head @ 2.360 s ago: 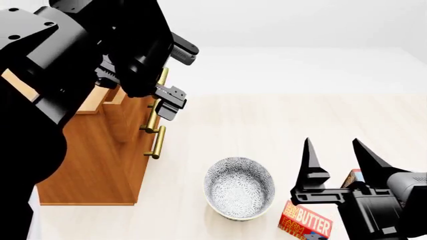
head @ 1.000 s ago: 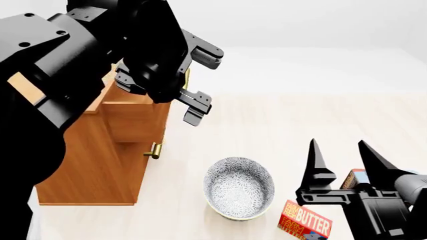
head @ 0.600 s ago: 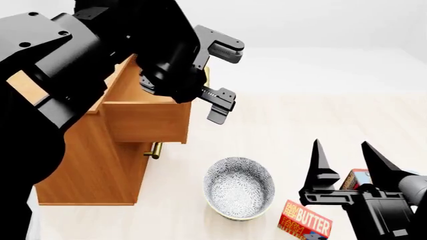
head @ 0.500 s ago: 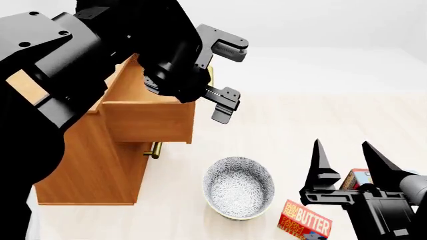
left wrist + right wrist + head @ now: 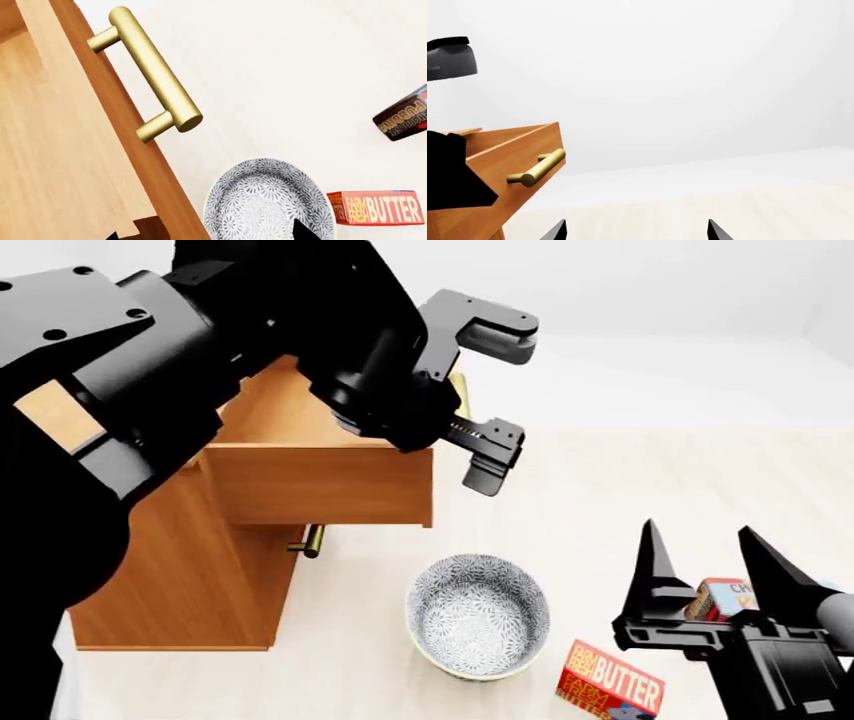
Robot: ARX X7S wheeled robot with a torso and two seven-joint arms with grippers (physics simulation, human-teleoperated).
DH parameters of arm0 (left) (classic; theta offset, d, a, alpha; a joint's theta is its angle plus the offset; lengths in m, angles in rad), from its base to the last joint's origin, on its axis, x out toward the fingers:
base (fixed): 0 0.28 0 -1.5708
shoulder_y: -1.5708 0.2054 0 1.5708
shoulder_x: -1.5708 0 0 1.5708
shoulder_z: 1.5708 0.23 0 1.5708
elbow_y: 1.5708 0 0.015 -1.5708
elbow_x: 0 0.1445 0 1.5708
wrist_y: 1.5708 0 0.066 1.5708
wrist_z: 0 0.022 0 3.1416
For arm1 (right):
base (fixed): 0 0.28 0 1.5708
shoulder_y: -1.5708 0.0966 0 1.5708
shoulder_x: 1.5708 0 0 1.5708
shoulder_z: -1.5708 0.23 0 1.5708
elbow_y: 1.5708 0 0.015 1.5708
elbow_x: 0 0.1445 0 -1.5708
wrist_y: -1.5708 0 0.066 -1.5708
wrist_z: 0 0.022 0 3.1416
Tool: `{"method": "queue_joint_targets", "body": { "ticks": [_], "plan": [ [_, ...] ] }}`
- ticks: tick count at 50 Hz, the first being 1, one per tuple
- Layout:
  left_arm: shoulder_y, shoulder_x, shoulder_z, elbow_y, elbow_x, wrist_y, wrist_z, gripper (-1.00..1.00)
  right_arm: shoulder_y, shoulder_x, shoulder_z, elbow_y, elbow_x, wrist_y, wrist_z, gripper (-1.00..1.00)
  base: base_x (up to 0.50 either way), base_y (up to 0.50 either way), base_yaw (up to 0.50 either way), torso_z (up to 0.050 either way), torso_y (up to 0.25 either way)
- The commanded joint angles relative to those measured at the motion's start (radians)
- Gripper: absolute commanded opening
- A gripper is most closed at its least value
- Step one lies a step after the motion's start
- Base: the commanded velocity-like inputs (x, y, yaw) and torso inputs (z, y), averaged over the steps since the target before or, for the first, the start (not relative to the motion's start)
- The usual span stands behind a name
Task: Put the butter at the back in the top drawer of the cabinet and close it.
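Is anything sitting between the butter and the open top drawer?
Yes. The patterned bowl stands on the floor between the butter and the cabinet, below the pulled-out top drawer. Lifting the butter over it should clear it.

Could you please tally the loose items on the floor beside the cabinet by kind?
Boxes: 2, the butter and the chocolate pudding box
Bowls: 1, the patterned bowl
Total: 3

A pale wood-grain floor (image 5: 601,500) runs toward 12 o'clock to meet a plain white wall (image 5: 641,290), all under soft, even light
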Motion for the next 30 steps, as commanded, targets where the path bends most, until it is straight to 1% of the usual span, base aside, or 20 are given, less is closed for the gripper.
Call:
{"method": "queue_joint_targets", "body": {
  "ticks": [1, 12, 22, 30],
  "plan": [
    [-0.015, 0.008, -0.033, 0.052, -0.072, 0.059, 0.074, 1.0, -0.012, 0.002, 0.013, 0.01, 0.006, -0.013, -0.003, 1.0, 0.0, 0.0, 0.0, 0.0, 0.0],
    [-0.036, 0.008, -0.035, 0.099, -0.1, 0.111, 0.104, 1.0, -0.028, 0.006, 0.034, 0.013, 0.017, -0.023, -0.003, 1.0, 0.0, 0.0, 0.0, 0.0, 0.0],
    [-0.01, 0.008, -0.038, 0.141, -0.109, 0.144, 0.12, 1.0, -0.041, 0.008, 0.051, 0.011, 0.03, -0.032, -0.002, 1.0, 0.0, 0.0, 0.0, 0.0, 0.0],
    [-0.024, 0.008, -0.037, 0.146, -0.132, 0.172, 0.154, 1.0, -0.042, 0.01, 0.054, 0.015, 0.035, -0.034, -0.001, 1.0, 0.0, 0.0, -0.01, 0.0, 0.0]
  ]
}}
